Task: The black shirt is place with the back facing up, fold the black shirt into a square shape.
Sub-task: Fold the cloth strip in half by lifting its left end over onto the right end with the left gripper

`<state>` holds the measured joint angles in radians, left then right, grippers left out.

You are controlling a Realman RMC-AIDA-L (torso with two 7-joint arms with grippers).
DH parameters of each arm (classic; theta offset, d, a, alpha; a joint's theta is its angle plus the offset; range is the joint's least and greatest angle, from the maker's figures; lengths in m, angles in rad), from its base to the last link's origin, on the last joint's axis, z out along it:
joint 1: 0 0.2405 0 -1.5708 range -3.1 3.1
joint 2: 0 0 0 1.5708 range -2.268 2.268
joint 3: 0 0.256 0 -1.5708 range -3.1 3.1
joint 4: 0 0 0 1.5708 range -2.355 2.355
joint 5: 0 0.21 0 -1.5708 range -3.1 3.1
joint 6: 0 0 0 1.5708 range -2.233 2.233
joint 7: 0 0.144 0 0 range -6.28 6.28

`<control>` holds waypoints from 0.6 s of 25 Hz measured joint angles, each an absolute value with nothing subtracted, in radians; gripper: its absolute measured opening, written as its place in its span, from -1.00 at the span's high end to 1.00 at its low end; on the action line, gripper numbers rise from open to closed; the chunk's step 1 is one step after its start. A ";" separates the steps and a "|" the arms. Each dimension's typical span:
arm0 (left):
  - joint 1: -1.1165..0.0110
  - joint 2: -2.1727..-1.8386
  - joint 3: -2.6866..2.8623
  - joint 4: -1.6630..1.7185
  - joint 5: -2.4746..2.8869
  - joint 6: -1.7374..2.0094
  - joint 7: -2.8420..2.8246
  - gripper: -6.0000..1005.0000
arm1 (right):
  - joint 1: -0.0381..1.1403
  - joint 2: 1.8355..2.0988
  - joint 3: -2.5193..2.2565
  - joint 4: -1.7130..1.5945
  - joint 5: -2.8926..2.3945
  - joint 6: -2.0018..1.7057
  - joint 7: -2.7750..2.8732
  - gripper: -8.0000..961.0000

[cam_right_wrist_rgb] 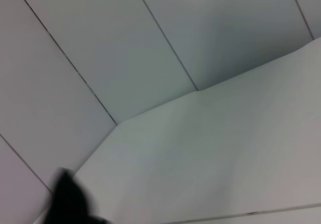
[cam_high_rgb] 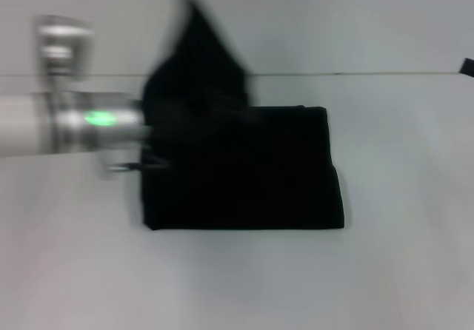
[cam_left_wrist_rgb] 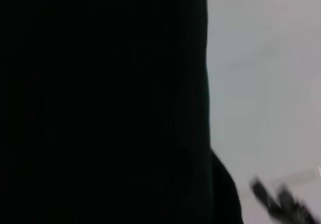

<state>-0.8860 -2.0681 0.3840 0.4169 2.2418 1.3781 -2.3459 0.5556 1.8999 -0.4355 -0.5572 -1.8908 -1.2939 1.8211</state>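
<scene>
Now | black shirt (cam_high_rgb: 244,167) folded, long axis left-right, left flap raised | left gripper (cam_high_rgb: 148,134) grasp unclear

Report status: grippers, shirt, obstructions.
Left gripper over the black shirt, a flap lifted above it. Right gripper out of view. White table, nothing blocking.

Shirt (cam_high_rgb: 244,167) on table (cam_high_rgb: 400,271) centre; left arm (cam_high_rgb: 67,123) over it

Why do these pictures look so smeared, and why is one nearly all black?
Head view: the left arm and the raised flap of the black shirt are blurred. Left wrist view: shirt fabric fills most of the picture. Right wrist view: pale table and wall panels, evenly lit.
</scene>
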 joint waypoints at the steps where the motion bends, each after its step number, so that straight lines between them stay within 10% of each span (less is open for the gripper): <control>1: -0.912 -2.108 0.412 0.416 2.242 1.349 -2.340 0.90 | 0.548 1.892 -0.435 -0.558 -1.889 -1.303 1.821 -0.74; 3: -0.949 -2.163 0.452 0.380 2.223 1.288 -2.312 0.90 | 0.542 1.882 -0.435 -0.560 -1.888 -1.318 1.821 -0.74; 15: -0.895 -2.176 0.275 -0.056 2.041 1.171 -1.837 0.88 | 0.535 1.858 -0.436 -0.571 -1.895 -1.367 1.825 -0.74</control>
